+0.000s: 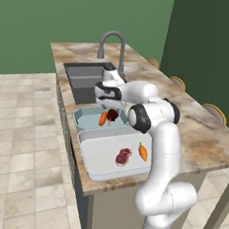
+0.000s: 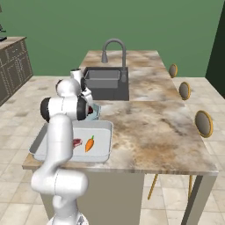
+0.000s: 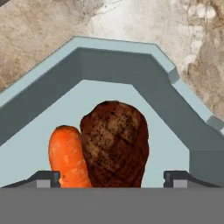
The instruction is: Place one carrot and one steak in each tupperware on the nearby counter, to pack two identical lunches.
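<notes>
Gripper (image 3: 112, 176): jaws apart, tips cut off at frame bottom.
Steak (image 3: 114, 144): between the jaws, lower end hidden.
Carrot (image 3: 68, 157): touching steak's left, inside blue tupperware (image 3: 118, 48).

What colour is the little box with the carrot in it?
Pale blue-grey; the small tupperware shows best in the hand view, holding a carrot and steak.

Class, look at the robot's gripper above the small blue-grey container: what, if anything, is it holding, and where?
Nothing. The gripper hangs open above the brown grilled steak, which lies beside the orange carrot in the pale blue-grey octagonal tupperware.
</notes>
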Controlling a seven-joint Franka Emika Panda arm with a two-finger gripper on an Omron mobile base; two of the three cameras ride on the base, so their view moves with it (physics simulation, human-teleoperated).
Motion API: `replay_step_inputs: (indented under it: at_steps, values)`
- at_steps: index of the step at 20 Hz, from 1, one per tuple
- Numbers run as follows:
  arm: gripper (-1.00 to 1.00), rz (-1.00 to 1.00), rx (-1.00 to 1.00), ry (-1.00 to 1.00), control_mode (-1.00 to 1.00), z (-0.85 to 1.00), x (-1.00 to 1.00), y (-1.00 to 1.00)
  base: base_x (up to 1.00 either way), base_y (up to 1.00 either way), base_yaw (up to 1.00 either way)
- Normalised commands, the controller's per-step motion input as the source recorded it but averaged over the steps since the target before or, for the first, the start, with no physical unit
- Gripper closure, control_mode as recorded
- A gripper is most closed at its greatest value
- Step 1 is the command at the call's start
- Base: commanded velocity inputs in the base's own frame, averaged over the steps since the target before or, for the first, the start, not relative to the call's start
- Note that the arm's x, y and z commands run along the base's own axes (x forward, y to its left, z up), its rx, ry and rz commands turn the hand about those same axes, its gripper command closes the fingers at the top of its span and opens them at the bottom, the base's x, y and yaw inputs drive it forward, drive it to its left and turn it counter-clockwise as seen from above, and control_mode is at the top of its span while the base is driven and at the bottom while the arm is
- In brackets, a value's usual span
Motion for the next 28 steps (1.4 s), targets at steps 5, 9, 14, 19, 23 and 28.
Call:
replay_step_inputs:
  at_steps: [5,9,14,19,23,28]
  values:
    - [-1.0,-0.01,0.01,-0.12,-1.0,0.08,-0.72,-0.04,0.0,0.0,0.0]
    - [-1.0,-0.08,0.16,-0.21,-1.0,0.19,-1.0,-0.45,0.0,0.0,0.0]
    - [-1.0,-0.02,0.15,-0.2,-1.0,0.03,-1.0,-0.66,0.0,0.0,0.0]
    - [-1.0,-0.01,0.17,-0.21,-1.0,0.0,-1.0,-0.71,0.0,0.0,0.0]
    - [-1.0,-0.07,0.21,-0.14,-1.0,0.48,-1.0,-0.51,0.0,0.0,0.0]
    - [-1.0,-0.06,0.17,-0.24,-1.0,1.0,-1.0,-0.37,0.0,0.0,0.0]
